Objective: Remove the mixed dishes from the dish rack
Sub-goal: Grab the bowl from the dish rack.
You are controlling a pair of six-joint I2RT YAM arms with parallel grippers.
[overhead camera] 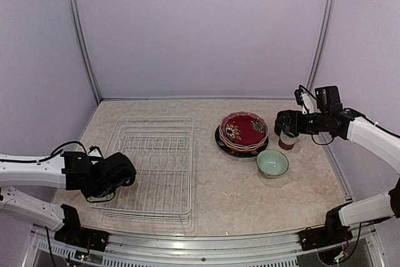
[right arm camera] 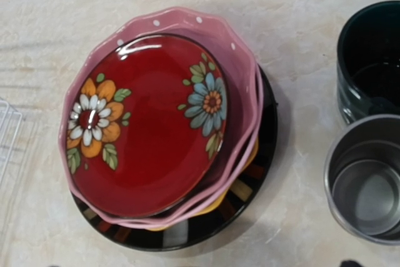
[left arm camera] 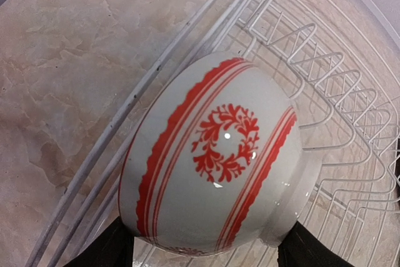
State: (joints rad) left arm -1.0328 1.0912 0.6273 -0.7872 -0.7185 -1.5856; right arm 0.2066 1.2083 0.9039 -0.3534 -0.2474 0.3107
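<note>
Left pincer (overhead camera: 127, 175) pinches the red-patterned white bowl (left arm camera: 215, 154) between its dark fingers (left arm camera: 107, 249) at the near-left edge of the white dish rack (overhead camera: 164, 154). Whether the bowl rests on the wires cannot be told. Right pincer (overhead camera: 280, 123), jaws spread and holding nothing, hovers at the far right by the brown-white cup (overhead camera: 287, 141), which stands just beside the dark teal cup (right arm camera: 370, 54). On the counter (overhead camera: 228, 195) right of the rack, the dark red floral bowl (overhead camera: 243, 129) tops a pink dotted plate (right arm camera: 240, 67) and a black plate (right arm camera: 269, 136). The pale-green bowl (overhead camera: 272, 162) sits near them.
</note>
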